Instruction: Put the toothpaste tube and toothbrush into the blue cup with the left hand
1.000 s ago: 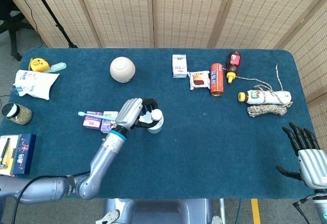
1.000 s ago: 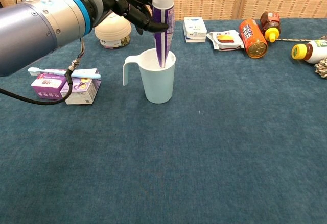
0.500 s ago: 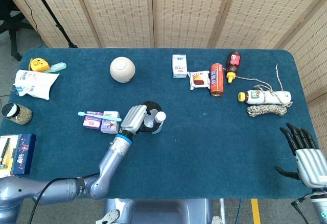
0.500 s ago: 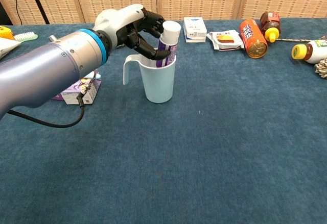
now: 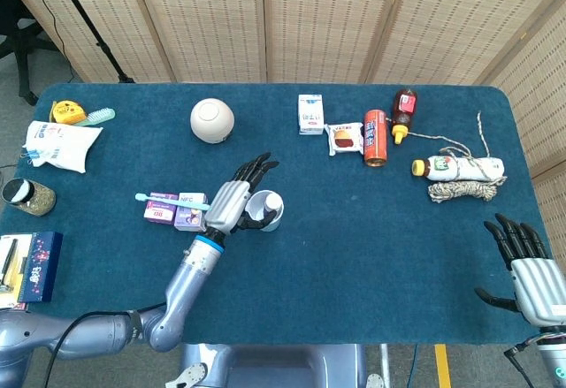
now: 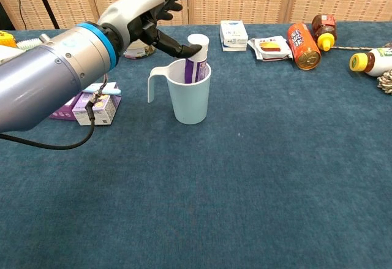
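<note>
Currently, the left hand point(image 6: 142, 16) is hovering over the blue cup point(image 6: 188, 95) with its fingers spread apart and holding nothing; the thumb tip is lying against, or just beside, the cap of the toothpaste tube point(image 6: 196, 57), and contact cannot be told for sure.

Directly under the hand: the toothpaste tube is standing cap-up inside the blue cup, leaning on the rim on the far side from the hand's wrist. The cup is standing upright, its handle pointing toward the forearm.

Beside the forearm, on its outer side: the toothbrush point(image 5: 172, 200) is lying flat across two small purple boxes point(image 5: 174, 209), outside the cup.

Beyond the fingertips: a round white container point(image 5: 212, 120) is sitting on the table point(image 6: 257, 183).

Farther off, past the cup on the side away from the forearm: a white carton point(image 5: 310, 113), a snack packet point(image 5: 345, 138), an orange can point(image 5: 375, 137) lying on its side, a brown sauce bottle point(image 5: 404, 111), then a bottle wrapped in rope point(image 5: 460, 170).

Well apart, at the opposite near corner: the right hand point(image 5: 529, 269) is hanging at the table edge, fingers apart, gripping nothing.
</note>
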Tool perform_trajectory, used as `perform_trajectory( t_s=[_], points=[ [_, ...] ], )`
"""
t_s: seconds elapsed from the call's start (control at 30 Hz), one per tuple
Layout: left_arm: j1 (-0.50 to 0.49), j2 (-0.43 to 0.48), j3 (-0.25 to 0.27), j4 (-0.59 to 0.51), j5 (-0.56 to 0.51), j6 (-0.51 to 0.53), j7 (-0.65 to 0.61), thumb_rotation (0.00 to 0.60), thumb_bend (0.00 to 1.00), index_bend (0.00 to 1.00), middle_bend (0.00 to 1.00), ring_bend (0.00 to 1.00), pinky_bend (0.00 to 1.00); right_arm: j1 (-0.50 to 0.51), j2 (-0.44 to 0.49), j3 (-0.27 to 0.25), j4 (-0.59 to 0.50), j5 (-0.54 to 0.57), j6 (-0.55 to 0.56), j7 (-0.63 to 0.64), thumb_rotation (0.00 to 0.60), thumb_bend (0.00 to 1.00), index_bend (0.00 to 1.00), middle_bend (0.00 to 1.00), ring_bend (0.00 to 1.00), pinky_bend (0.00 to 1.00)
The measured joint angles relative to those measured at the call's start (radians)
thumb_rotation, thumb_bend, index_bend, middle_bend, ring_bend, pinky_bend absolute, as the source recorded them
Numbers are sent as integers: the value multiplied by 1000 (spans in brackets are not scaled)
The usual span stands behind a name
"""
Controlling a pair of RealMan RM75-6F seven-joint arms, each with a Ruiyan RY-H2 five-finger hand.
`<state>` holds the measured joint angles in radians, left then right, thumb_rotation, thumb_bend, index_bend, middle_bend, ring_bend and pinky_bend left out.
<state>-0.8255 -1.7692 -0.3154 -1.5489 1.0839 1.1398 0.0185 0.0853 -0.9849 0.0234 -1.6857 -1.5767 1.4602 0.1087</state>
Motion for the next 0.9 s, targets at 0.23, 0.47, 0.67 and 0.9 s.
perform_trajectory(
  t_s=[0.23,0.47,0.67,0.9],
  points=[
    [45,118,15,-110,30,44,76,600,307,282,0,0,0,-5,2,-4,-6,-14,13,-3,600,0,0,0,0,0],
    [78,349,64,-151,-76,-7,330,600,312,511,0,0,0,-7,3,-8,-11,-23,18,-4,600,0,0,0,0,0],
    [94,393,103,-100,-112,-89,320,600,334,506,0,0,0,-4,0,-9,-13,-23,11,-13,600,0,0,0,0,0],
    [95,362,140,-8,-106,-147,292,600,342,512,0,0,0,-1,-2,-9,-15,-18,3,-18,600,0,0,0,0,0]
  ],
)
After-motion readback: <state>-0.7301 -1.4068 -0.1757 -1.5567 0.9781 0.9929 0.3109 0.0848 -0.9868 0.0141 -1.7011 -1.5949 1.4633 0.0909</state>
